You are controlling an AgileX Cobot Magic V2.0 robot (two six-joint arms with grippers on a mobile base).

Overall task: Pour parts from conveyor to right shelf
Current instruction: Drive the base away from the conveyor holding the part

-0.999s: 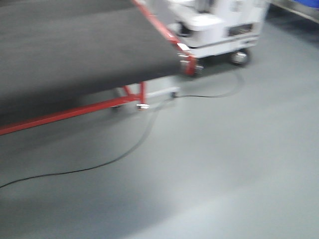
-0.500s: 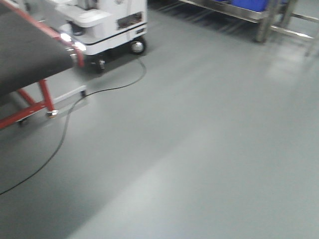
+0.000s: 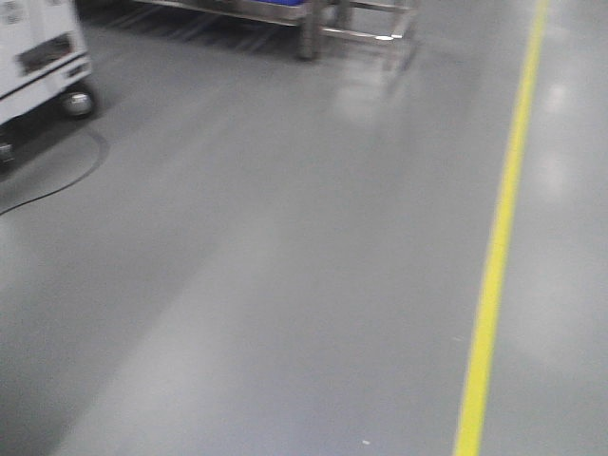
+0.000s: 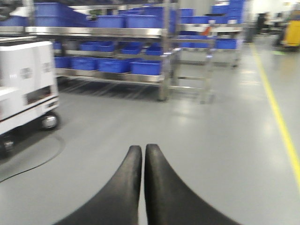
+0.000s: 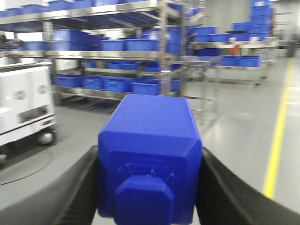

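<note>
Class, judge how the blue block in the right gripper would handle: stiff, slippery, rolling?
The blue block looks like moulded plastic, so probably stiff. Its smooth faces may slip between the fingers. Flat sides suggest it won't roll.

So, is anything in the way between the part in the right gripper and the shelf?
Nothing visible. The part, clamped in the right gripper, faces the shelf across bare floor; the white cart and its cable sit off to the left.
</note>
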